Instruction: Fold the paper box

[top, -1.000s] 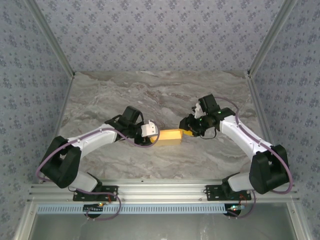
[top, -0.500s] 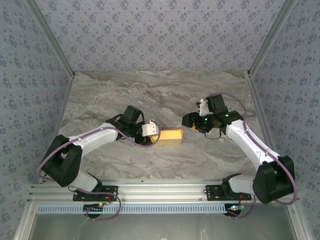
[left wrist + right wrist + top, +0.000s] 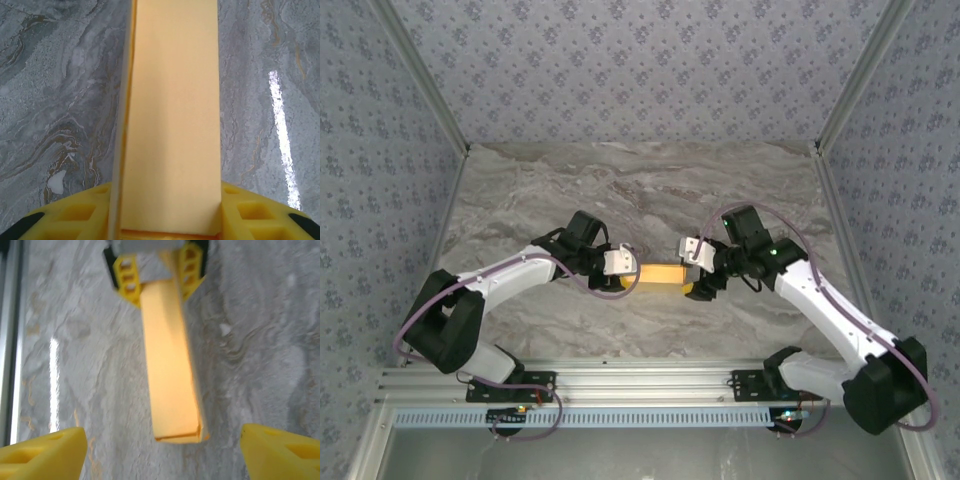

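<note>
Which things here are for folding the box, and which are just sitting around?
For the job:
- paper box, gripped at one end by the left claw
- right claw, open by the box's other end

Just there:
- marble table
- patterned walls
- metal rail at the near edge

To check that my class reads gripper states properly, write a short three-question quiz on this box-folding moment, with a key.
1. True or false: the left gripper is shut on the paper box.
2. The right gripper is: A) shut on the box; B) open wide at the box's free end; C) pressed flat on the box's middle.
3. Fill in: the table under the box looks like grey ____.
Key: 1 true; 2 B; 3 marble.
</note>
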`<state>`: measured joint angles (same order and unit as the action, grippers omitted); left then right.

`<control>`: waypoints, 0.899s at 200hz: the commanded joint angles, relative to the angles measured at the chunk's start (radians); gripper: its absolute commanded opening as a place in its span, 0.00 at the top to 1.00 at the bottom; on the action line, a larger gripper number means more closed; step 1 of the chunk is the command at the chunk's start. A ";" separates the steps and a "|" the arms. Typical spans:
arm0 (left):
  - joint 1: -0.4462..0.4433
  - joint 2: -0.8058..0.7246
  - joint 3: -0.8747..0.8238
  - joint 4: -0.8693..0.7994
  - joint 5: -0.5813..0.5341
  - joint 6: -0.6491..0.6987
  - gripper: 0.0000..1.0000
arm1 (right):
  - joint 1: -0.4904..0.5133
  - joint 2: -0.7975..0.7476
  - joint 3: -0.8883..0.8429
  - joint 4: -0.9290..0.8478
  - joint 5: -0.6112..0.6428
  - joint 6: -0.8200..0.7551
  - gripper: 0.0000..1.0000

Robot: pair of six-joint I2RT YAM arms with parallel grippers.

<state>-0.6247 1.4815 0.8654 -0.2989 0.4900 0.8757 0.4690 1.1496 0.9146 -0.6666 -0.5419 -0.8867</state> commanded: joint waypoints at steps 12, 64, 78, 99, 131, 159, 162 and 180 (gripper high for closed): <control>-0.008 0.021 -0.015 -0.120 -0.006 0.038 0.59 | -0.005 0.127 0.076 -0.130 -0.046 -0.224 0.17; -0.009 0.028 -0.004 -0.140 -0.001 0.037 0.59 | 0.063 0.210 0.006 0.040 0.086 -0.233 0.21; -0.009 0.027 -0.004 -0.142 -0.003 0.034 0.59 | 0.063 0.208 -0.013 0.062 0.105 -0.229 0.23; -0.008 0.026 -0.006 -0.141 -0.004 0.034 0.59 | 0.069 0.215 -0.024 0.096 0.127 -0.230 0.29; -0.010 0.028 -0.002 -0.142 -0.005 0.030 0.58 | 0.069 0.230 -0.045 0.115 0.160 -0.227 0.39; -0.009 0.030 -0.002 -0.138 -0.004 0.027 0.57 | 0.064 0.233 -0.054 0.146 0.168 -0.219 0.51; -0.008 0.028 -0.001 -0.136 -0.004 0.027 0.57 | 0.064 0.234 -0.052 0.149 0.170 -0.216 0.52; -0.008 0.024 -0.007 -0.121 -0.008 0.025 0.56 | 0.059 0.243 -0.043 0.145 0.184 -0.210 0.59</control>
<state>-0.6247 1.4815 0.8722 -0.3237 0.4973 0.8932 0.5323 1.3746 0.8768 -0.5350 -0.3882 -1.1061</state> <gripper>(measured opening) 0.434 0.439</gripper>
